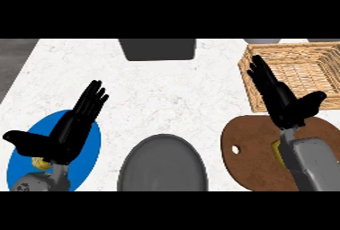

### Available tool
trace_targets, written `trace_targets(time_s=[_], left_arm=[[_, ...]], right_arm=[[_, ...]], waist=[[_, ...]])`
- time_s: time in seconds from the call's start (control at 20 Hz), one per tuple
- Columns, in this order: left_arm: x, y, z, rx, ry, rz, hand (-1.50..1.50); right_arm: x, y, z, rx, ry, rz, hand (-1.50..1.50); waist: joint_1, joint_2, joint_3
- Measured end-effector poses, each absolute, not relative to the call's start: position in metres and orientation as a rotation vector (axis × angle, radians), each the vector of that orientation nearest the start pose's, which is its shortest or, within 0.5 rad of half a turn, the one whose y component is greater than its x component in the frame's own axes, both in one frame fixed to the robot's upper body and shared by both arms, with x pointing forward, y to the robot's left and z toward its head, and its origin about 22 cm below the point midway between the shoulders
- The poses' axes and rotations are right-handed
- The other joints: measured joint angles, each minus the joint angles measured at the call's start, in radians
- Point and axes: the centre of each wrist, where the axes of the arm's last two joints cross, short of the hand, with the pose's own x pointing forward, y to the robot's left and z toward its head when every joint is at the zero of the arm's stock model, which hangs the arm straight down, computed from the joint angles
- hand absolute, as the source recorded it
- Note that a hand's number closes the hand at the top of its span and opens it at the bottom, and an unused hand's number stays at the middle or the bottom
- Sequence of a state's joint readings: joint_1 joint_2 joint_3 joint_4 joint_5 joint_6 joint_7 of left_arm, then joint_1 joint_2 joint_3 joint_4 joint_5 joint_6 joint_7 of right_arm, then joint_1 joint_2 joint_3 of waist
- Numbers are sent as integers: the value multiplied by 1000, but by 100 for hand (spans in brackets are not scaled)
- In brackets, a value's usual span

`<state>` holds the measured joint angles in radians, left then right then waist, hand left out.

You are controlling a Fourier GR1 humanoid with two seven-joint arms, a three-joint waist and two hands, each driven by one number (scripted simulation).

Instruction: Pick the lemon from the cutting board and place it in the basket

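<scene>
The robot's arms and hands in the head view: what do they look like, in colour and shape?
Both hands, left hand and right hand, are black, with long slim fingers and a thick thumb. Each sits on a grey forearm: left forearm, right forearm. A small yellow part shows at the left wrist. No cables show.

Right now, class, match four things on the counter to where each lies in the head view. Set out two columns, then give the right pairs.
Things:
1. basket
2. cutting board
3. blue plate
4. grey plate

Places:
A. lower left, under the left hand
B. lower middle
C. upper right
D. lower right

Pairs: 1-C; 2-D; 3-A; 4-B
</scene>
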<state>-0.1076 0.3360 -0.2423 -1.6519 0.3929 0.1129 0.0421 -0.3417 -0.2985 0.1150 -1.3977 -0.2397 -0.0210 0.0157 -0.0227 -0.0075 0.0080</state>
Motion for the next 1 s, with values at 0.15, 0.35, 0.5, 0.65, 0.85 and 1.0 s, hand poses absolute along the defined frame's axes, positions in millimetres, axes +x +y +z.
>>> trace_targets(time_s=[0.15, 0.35, 0.5, 0.65, 0.85, 1.0], left_arm=[[252, 242, 31, -132, -1503, -97, 0], [232, 266, -7, 1, -1274, -60, 0], [221, 280, -24, 73, -1161, -46, 0], [213, 286, -29, 119, -1146, -26, 0], [207, 294, -31, 144, -1135, -5, 0], [205, 295, -32, 155, -1126, 8, 0]], right_arm=[[319, -245, 67, 217, -1700, 256, 150], [319, -224, 89, 558, -1775, 459, 150], [302, -208, 88, 812, -1761, 670, -150], [269, -212, 85, 879, -1761, 821, -150], [241, -233, 102, 729, -1793, 996, -150], [243, -257, 139, 442, -1866, 1150, -150]], waist=[[13, 5, -3], [42, 13, -3], [30, 8, -3], [3, -3, -1], [-18, -11, 0], [-27, -13, 1]])
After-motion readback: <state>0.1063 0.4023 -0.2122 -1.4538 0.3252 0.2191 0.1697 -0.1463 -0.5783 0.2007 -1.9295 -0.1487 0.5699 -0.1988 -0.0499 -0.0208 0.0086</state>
